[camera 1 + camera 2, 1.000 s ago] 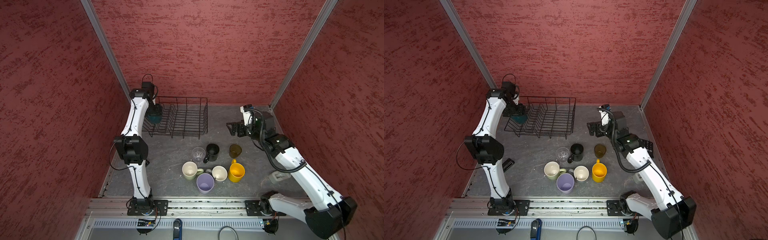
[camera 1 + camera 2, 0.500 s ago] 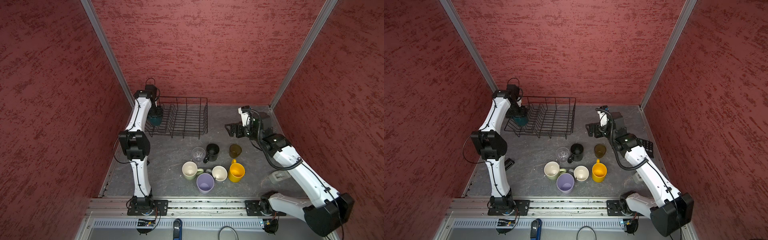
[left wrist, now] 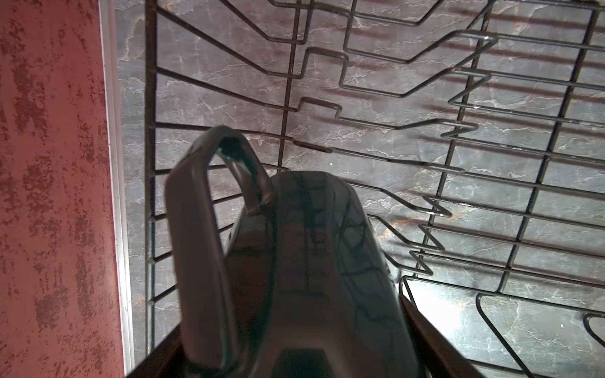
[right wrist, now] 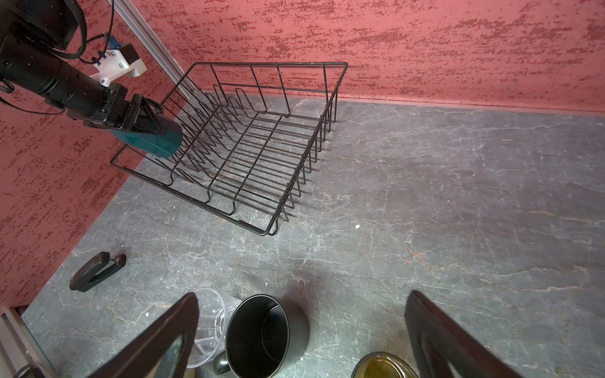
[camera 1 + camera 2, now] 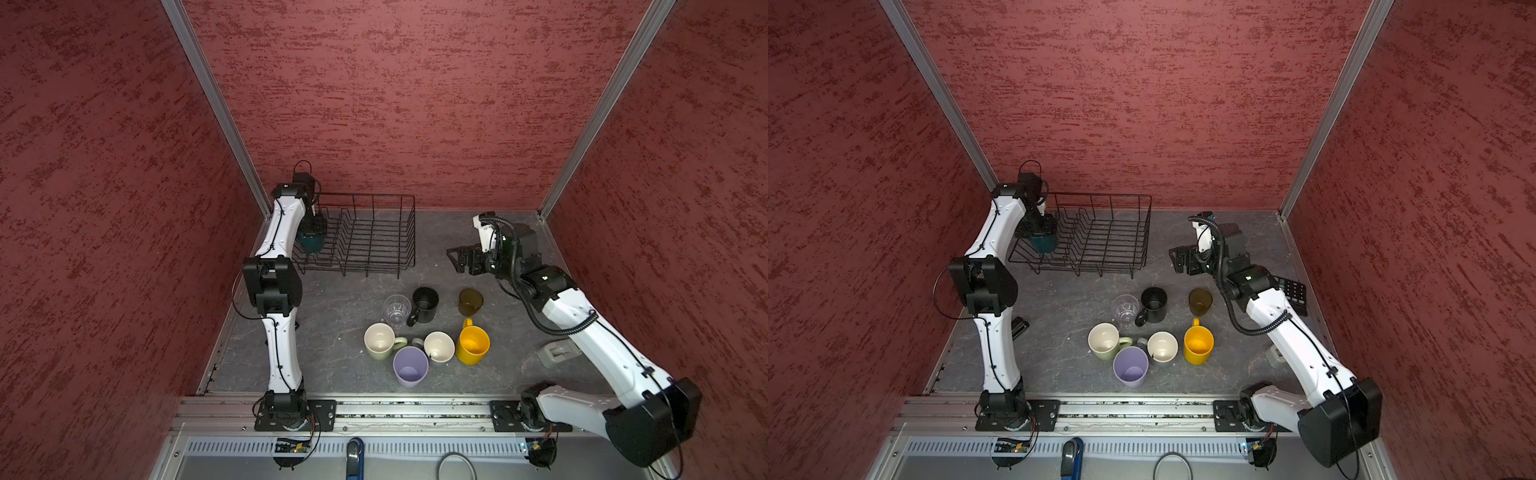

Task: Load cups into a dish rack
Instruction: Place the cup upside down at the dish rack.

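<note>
Left pincer [image 5: 313,227], clamped on the teal mug [image 5: 311,244], holds it tilted over the left end of the dish rack [image 5: 414,232], which sits at the far left of the counter [image 5: 332,299]; contact with the wires cannot be told. Right pincer [image 5: 459,261], jaws wide apart and holding nothing, hovers right of the rack, just far of the other cups. These stand upright mid-counter: clear glass [image 5: 397,308], black mug [image 5: 426,304] and amber tumbler [image 5: 470,301] farther; pale green mug [image 5: 379,340], grey mug [image 5: 439,346] and yellow mug [image 5: 473,345] nearer; lilac tumbler [image 5: 410,366] nearest.
</note>
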`<state>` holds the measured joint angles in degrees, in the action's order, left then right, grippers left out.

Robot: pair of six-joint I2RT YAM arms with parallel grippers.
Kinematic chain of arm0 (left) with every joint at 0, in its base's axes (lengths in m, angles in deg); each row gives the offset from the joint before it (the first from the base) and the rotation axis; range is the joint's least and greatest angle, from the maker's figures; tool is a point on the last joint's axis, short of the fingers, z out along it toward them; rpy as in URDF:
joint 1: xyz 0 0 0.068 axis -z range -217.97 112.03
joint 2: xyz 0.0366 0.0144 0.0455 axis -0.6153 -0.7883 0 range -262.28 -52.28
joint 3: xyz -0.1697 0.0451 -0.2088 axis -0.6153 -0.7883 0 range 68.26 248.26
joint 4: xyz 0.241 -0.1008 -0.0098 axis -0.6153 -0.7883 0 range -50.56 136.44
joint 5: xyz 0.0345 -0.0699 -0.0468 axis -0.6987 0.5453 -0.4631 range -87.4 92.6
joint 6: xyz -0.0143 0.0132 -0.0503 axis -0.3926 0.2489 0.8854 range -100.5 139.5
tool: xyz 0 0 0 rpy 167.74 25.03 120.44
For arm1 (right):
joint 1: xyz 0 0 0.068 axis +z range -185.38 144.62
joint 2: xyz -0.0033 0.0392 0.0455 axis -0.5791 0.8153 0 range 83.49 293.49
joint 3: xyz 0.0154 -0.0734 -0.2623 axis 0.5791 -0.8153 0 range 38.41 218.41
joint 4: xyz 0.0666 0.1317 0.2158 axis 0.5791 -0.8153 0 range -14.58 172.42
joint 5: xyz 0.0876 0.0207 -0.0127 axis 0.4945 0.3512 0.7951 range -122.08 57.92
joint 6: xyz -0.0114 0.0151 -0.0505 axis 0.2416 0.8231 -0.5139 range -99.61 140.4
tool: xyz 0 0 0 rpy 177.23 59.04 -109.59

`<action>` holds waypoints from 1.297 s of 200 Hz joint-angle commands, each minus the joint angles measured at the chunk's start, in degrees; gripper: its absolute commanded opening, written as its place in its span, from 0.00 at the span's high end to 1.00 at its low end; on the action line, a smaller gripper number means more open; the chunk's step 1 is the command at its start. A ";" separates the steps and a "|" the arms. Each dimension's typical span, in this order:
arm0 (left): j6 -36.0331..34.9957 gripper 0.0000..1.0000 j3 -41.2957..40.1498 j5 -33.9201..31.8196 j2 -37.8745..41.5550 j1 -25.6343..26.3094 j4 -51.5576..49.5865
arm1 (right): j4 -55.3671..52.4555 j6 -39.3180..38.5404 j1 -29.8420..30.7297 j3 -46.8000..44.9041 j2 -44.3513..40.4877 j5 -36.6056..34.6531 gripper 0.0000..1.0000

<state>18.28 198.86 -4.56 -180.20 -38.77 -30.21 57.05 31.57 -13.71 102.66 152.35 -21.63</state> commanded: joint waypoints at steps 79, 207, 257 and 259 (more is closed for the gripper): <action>-0.45 0.95 1.05 1.18 -3.49 -0.35 2.26 | 1.72 0.77 -0.14 -0.43 1.19 1.23 0.01; -2.31 0.13 -2.20 2.09 -4.27 -0.43 2.46 | 1.24 0.95 -0.20 -0.23 1.19 1.93 0.01; -2.39 0.05 -2.54 1.96 -3.88 -0.39 2.46 | 0.85 0.95 -0.15 -0.09 1.27 1.93 0.01; -2.46 0.05 -2.55 1.97 -3.80 -0.36 2.46 | 0.85 0.95 -0.14 -0.09 1.28 1.93 0.01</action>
<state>16.40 196.50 -3.29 -184.28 -39.03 -27.65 57.32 31.82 -13.73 102.50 153.46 -20.53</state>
